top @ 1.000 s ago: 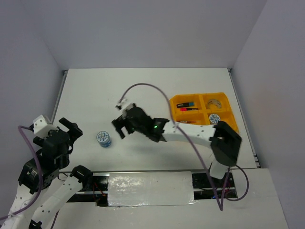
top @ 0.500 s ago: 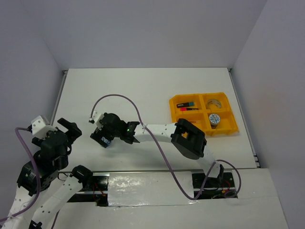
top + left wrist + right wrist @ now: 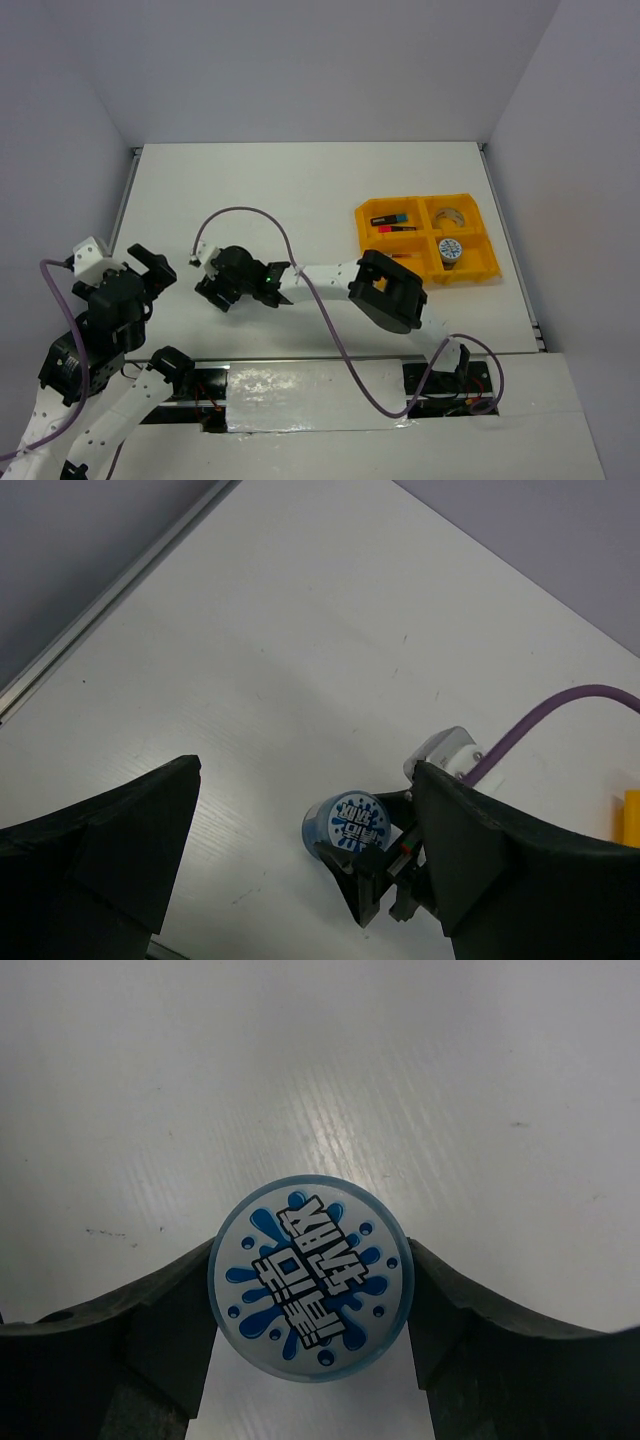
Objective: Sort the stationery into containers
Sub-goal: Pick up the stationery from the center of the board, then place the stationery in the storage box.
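the tub point(image 3: 310, 1277) between the right fingers point(image 3: 160, 1330) has a pale blue rim and a whitish lid with blue splashes, dots and chunky white letters outlined dark. those fingers are charcoal black. table point(image 3: 450, 1060) under them is white, faintly streaky. cable point(image 3: 245, 210) is purple, tray point(image 3: 485, 262) yellow-orange.

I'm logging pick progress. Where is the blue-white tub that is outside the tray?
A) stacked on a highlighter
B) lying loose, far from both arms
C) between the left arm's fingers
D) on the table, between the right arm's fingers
D: the right wrist view shows the tub resting on the table, with the right arm's fingers against its two sides.
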`<move>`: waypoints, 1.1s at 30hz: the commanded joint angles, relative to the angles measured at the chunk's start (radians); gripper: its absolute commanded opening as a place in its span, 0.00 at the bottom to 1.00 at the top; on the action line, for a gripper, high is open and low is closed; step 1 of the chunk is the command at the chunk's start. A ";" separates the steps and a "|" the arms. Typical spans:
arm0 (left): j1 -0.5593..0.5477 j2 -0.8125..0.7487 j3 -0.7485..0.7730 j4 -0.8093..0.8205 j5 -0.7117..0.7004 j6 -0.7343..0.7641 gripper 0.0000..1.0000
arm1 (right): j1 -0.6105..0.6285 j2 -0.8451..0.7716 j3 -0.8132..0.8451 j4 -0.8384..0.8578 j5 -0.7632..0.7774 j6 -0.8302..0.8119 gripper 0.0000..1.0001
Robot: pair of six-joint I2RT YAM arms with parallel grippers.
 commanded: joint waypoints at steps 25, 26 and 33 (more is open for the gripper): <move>0.005 0.105 -0.032 0.157 0.198 0.169 0.99 | -1.330 -1.247 -0.853 -0.302 0.650 0.725 0.00; 0.005 0.102 -0.035 0.160 0.198 0.171 0.99 | -1.333 -1.204 -0.836 -0.306 0.652 0.723 0.00; 0.005 0.106 -0.035 0.166 0.209 0.178 0.99 | -1.344 -1.102 -0.855 -0.243 0.632 0.694 0.00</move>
